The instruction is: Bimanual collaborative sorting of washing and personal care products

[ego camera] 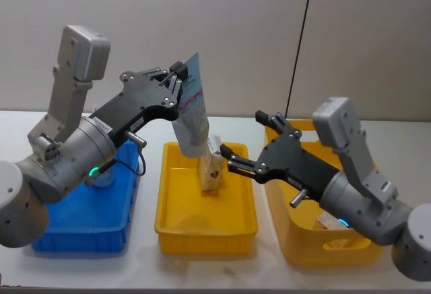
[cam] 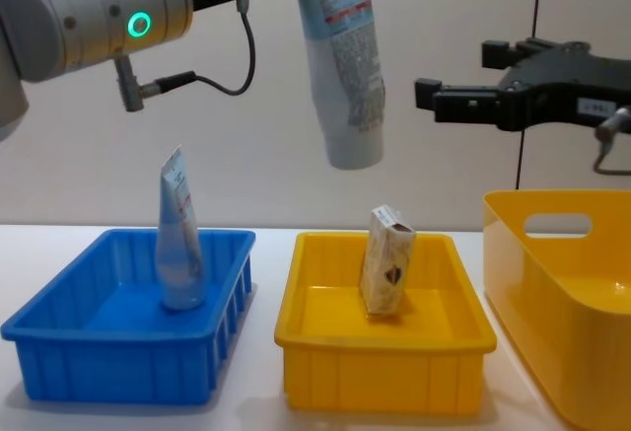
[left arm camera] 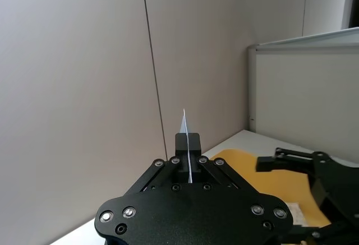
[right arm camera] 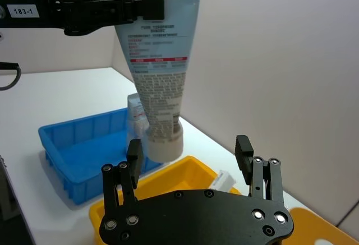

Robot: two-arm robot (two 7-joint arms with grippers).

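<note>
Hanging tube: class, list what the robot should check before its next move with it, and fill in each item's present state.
1. Left gripper shut on the crimped end of the tube: ok.
2. Tube hangs cap down, clear of every bin: ok.
3. Right gripper open and apart from the tube, ready to take it: ok.
4. Space straight below the cap free: not ok, the beige pack stands in the yellow tray almost under it.
5. Blue bin has room beside the second tube: ok.
6. Right gripper lined up with the tube in depth: cannot tell.
</note>
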